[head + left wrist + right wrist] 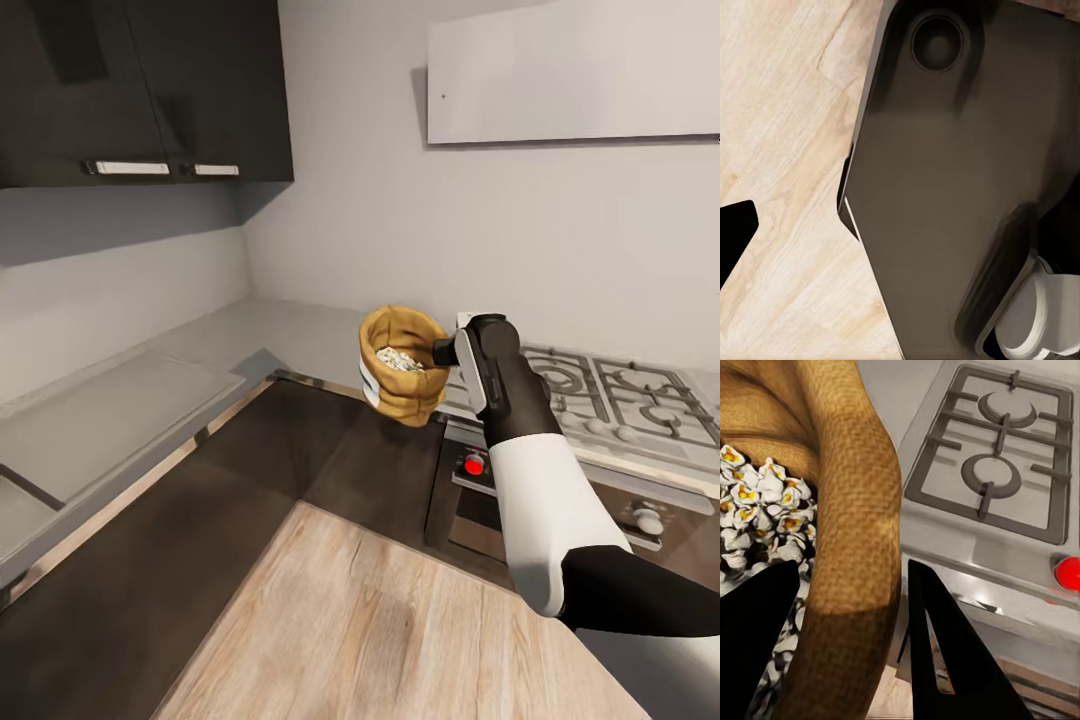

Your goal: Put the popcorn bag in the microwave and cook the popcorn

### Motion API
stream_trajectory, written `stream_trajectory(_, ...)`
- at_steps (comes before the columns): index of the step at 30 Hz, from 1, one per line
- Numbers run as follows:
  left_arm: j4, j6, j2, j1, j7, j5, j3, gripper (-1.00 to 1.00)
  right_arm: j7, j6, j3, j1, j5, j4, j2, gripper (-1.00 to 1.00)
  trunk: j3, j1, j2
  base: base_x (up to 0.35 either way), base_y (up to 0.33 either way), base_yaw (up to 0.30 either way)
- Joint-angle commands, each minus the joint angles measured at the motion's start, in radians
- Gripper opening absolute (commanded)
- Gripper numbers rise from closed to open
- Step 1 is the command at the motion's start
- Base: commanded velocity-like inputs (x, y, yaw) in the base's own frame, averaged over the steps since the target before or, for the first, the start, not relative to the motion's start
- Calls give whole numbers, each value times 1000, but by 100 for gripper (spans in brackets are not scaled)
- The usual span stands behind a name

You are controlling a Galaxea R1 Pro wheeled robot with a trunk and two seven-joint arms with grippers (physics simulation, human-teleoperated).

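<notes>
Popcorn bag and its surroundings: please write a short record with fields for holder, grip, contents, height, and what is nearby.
holder: right gripper
grip: one finger inside the popcorn bag, one outside, pinching its rolled rim
contents: popcorn, whitish-yellow, heaped inside
height: bag is held in the air, off the countertop
nearby: gas hob beside the bag, red knob below it
left gripper: state cannot be told

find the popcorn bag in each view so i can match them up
Head view: popcorn bag at centre, held off the floor by the right end effector.
Left wrist view: not in it.
Right wrist view: bag rim between the fingers, popcorn inside.
Shared landmark: gas hob.
</notes>
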Motion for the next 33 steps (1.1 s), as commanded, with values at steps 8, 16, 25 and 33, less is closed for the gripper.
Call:
stream_trajectory(8,-1,-1,1,0,1,0,5,100,2,4,-5,0,4,93,1,-100,12,0,-1,0,0,0)
stream_trajectory(16,-1,0,2,0,1,0,5,100,2,4,-6,0,4,103,1,-100,25,0,-1,0,0,0)
stream_trajectory(25,-1,-1,2,0,1,0,5,100,2,4,-8,0,4,104,1,-100,39,0,-1,0,0,0)
stream_trajectory(33,-1,-1,2,0,1,30,5,100,3,4,-8,0,4,103,1,-100,52,0,-1,0,0,-24)
